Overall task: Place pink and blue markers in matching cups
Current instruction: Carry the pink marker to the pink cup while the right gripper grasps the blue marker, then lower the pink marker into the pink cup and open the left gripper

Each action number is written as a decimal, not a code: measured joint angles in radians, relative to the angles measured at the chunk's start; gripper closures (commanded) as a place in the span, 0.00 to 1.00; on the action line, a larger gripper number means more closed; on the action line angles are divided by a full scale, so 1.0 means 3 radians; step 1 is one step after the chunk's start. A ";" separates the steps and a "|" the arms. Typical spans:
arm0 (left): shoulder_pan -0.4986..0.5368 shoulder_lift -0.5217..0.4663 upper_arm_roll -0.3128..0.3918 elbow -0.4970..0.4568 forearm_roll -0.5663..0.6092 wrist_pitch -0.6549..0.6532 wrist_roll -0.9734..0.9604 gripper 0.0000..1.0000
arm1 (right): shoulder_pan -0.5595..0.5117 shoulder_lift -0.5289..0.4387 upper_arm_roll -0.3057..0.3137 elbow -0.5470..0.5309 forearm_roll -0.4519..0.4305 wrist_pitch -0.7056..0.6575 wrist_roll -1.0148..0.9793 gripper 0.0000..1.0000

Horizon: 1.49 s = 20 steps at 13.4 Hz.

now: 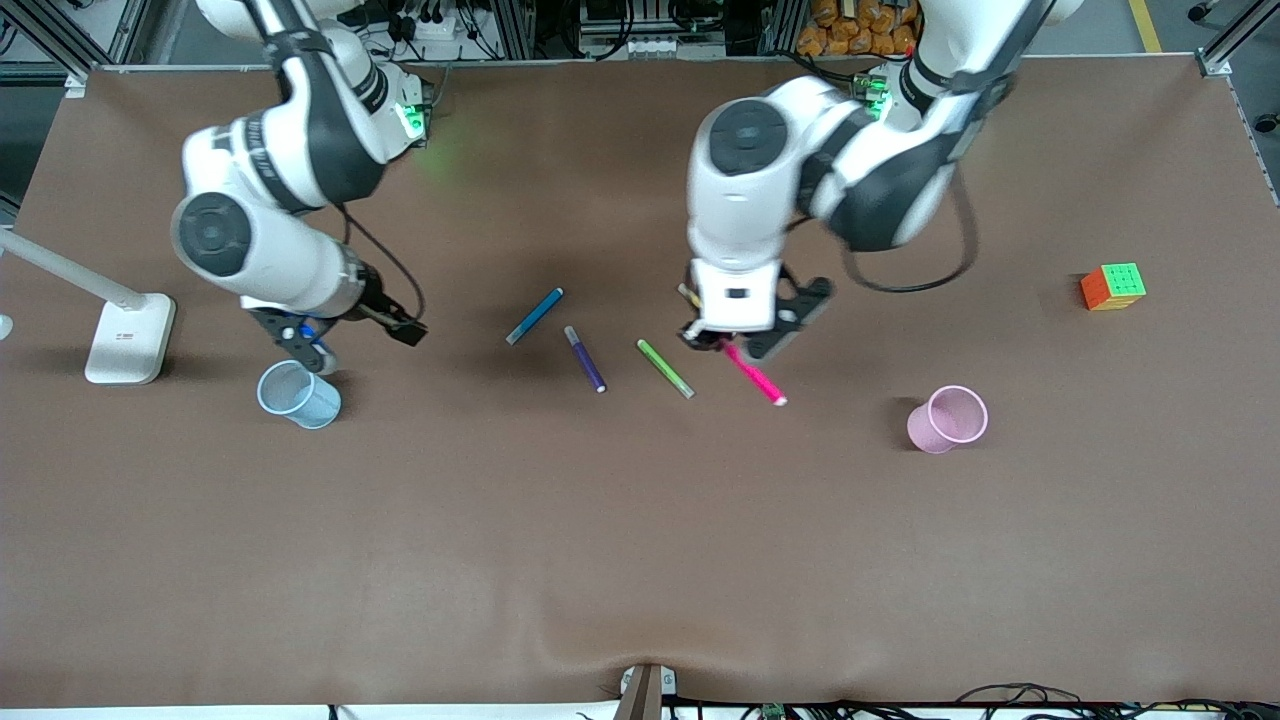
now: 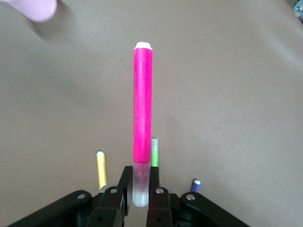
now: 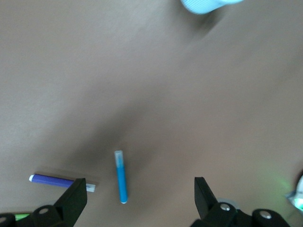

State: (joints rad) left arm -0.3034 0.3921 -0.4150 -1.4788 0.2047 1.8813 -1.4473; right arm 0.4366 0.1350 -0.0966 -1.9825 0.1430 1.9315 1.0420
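Observation:
My left gripper [image 1: 725, 345] is shut on the pale end of the pink marker [image 1: 757, 377], beside the green marker. The marker's other end points toward the pink cup [image 1: 948, 419], which stands upright toward the left arm's end of the table. In the left wrist view the marker [image 2: 142, 109] runs straight out from the gripper [image 2: 140, 189], and the pink cup [image 2: 35, 8] is at the picture's edge. My right gripper [image 1: 352, 338] is open and empty, high above the table, off to the side of the blue cup [image 1: 298, 394]. The blue marker [image 1: 534, 316] lies on the table; it also shows in the right wrist view [image 3: 121, 176], between the spread fingers of the gripper [image 3: 139, 194].
A dark purple marker [image 1: 585, 359] and a green marker [image 1: 665, 368] lie between the blue and pink markers. A yellow marker [image 2: 101, 169] lies under the left hand. A colour cube [image 1: 1113, 286] sits near the left arm's end. A white lamp base [image 1: 128, 338] stands near the right arm's end.

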 measured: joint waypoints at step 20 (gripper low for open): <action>0.2203 0.0185 0.0026 -0.0116 -0.1788 -0.0934 0.3143 1.00 | 0.0784 0.0945 -0.0026 -0.0532 0.0000 0.1739 0.0847 0.43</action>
State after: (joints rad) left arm 0.3574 0.4475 -0.4073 -1.5137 -0.3316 1.6012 -0.5043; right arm 0.6719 0.4186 -0.1044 -2.1420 0.1431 2.4530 1.2962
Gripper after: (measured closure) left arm 0.828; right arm 0.392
